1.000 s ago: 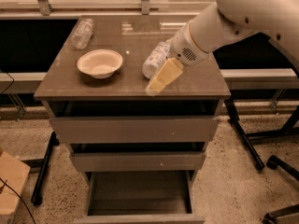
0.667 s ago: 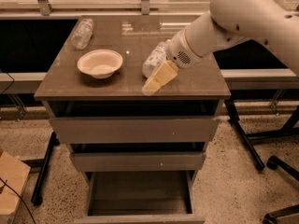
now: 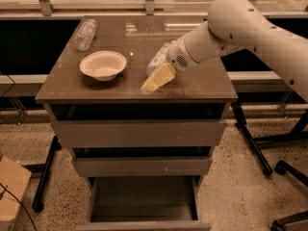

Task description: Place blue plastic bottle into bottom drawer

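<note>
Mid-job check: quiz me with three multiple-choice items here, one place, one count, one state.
1. Where is the bowl? A. on the floor B. on the cabinet top, left of the gripper C. under the cabinet
2. Bottles on the top? A. one B. two C. three
3. The bottom drawer is: A. open B. shut C. removed
Key: B, it sits beside the gripper; B, the blue bottle by the gripper plus a clear bottle back left; A, its inside shows.
</note>
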You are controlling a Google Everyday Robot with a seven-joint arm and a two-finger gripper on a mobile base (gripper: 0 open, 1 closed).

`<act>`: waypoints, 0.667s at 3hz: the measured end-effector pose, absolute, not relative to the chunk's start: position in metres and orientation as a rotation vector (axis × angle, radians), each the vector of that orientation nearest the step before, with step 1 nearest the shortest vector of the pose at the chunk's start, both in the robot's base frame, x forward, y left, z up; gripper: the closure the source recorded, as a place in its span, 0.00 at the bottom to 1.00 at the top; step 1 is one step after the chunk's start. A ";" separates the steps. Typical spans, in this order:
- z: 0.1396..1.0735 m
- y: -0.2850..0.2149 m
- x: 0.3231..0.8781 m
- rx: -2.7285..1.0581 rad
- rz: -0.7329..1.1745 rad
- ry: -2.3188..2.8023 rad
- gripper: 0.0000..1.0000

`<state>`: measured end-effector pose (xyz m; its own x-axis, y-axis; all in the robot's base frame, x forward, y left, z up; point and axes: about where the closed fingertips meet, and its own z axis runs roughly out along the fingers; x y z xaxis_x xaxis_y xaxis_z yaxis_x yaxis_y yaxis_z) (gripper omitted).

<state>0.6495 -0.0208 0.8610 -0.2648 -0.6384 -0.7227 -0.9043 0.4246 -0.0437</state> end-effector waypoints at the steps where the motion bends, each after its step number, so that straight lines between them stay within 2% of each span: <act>1: 0.849 -0.022 0.665 -1.266 0.525 2.027 0.00; 2: 0.840 -0.026 0.681 -1.236 0.529 2.048 0.00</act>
